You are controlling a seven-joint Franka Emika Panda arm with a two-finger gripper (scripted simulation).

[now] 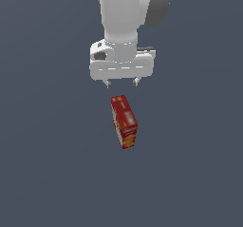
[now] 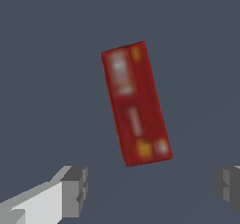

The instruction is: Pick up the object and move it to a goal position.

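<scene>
The object is a small red carton (image 1: 124,121) with white panels and yellow-orange pictures, lying on the dark grey floor, slightly skewed. My white gripper (image 1: 122,83) hangs above it, just behind its far end, fingers spread wide and empty. In the wrist view the carton (image 2: 136,103) lies lengthwise ahead of the gripper (image 2: 152,190), apart from both grey fingertips (image 2: 75,190). The carton is narrower than the gap between the fingers. No goal marker shows.
A plain dark grey floor (image 1: 47,174) fills both views. The white arm (image 1: 126,12) rises from the gripper to the exterior view's top edge.
</scene>
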